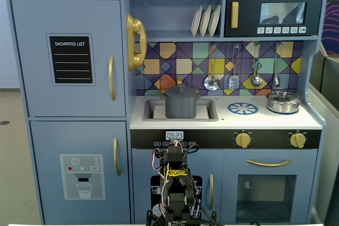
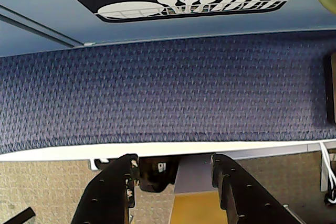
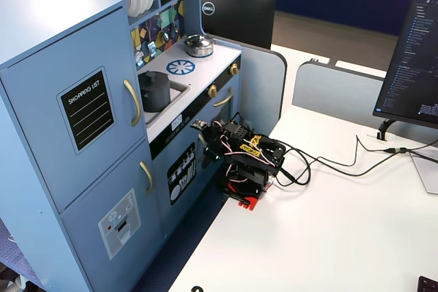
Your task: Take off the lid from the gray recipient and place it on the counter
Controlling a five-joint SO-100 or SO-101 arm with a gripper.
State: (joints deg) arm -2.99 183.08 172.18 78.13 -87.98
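the pot [image 1: 181,105] sits in the sink [image 1: 207,110] of the counter [image 1: 228,120], with the lid [image 1: 181,90] on top, knob up. a silver pot [image 1: 283,101] stands at the right end, past the blue burner [image 1: 242,108]. the arm [image 3: 243,162] is folded low on the table [image 3: 328,237] beside the toy kitchen. in the wrist view the gripper [image 2: 176,179] hangs well open, holding nothing, over carpet.

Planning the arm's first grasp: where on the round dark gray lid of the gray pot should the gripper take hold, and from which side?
Probably the small center knob of the round dark gray lid, approached from straight above: the lid lies flat on the matte gray pot in the sink, and only the knob stands up for two fingers.
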